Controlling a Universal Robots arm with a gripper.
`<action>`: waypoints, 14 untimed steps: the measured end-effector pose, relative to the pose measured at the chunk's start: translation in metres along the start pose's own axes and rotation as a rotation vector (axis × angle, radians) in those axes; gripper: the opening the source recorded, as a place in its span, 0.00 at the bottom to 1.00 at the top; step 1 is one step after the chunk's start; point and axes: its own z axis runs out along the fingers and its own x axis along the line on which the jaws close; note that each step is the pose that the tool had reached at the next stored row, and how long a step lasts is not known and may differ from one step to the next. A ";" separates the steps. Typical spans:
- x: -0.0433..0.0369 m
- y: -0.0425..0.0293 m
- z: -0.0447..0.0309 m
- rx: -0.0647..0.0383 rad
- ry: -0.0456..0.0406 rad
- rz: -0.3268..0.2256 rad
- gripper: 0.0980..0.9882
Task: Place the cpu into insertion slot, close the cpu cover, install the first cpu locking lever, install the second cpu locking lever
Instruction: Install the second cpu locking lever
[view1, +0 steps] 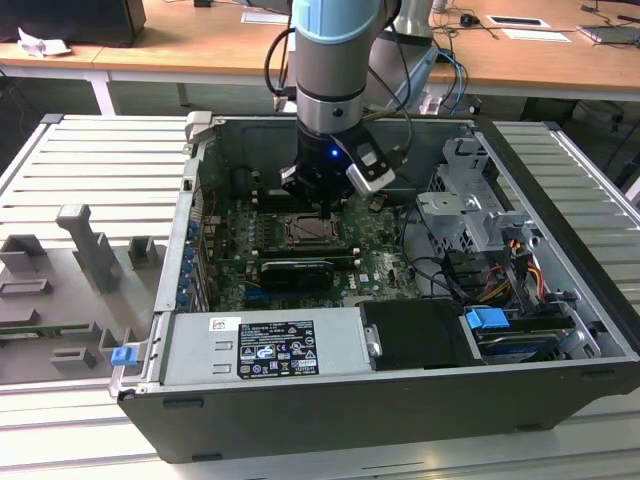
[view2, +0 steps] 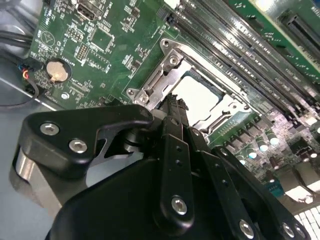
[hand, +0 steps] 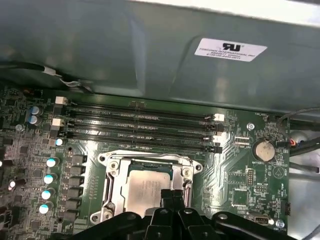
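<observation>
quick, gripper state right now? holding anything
Gripper: fingers shut together, holding nothing, tips just over the cpu, which sits in the insertion slot with the cpu cover down around it.

Arm reaching straight down, jaws drawn together

The single arm (view1: 330, 60) stands near vertical in the exterior view, its wrist pointing downward with a small blue light lit on it. The gripper (view1: 312, 200) hangs at the arm's lower end, toward the far side of the scene. In both wrist views the black fingers (hand: 172, 200) seem pressed together at their tips, though linkages hide part of them.
</observation>
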 end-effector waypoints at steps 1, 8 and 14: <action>-0.0001 -0.0006 -0.0011 0.000 -0.0001 0.000 0.01; 0.0017 -0.0115 -0.0073 0.000 0.0000 0.000 0.01; 0.0008 -0.0138 -0.0147 -0.001 0.0115 0.002 0.01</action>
